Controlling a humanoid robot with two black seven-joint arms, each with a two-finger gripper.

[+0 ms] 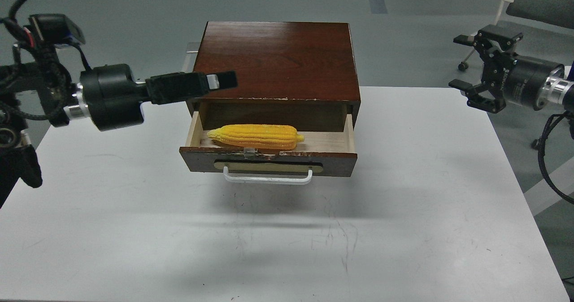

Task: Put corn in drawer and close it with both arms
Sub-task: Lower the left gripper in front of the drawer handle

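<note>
**Closing step ahead: corn already lies in the open drawer**

Spreading across most of the view, the broad white desk (pixel 134 230) carries a single piece of furniture: a boxy cabinet of reddish-brown polished wood (pixel 276 59), standing toward the far middle of the surface. Out of its front, pulled toward the robot, projects the wide shallow drawer with a chipped dark brown face, tan oblong plate and white bar handle (pixel 268 177); its pale wood inside is exposed.

Two black arms flank the cabinet. The left arm's tool (pixel 222 80) reaches in level over the cabinet's near left corner, above the drawer and not touching it; seen edge-on, its fingers cannot be separated, so I cannot tell whether it is released or clenched, though nothing shows in it. The right arm's tool (pixel 476 64) hangs well off to the right, beyond the desk's far corner, fingers spread wide and empty.

Smallest of all, the bright yellow tapered ear of corn (pixel 255 137) rests lengthwise in the drawer, close behind the front board, stub end pointing right.

By my judgement, placing is finished and closing remains. The next move calls for the left tool alone to come down in front of the drawer and push evenly so it slides in straight without jamming.
</note>
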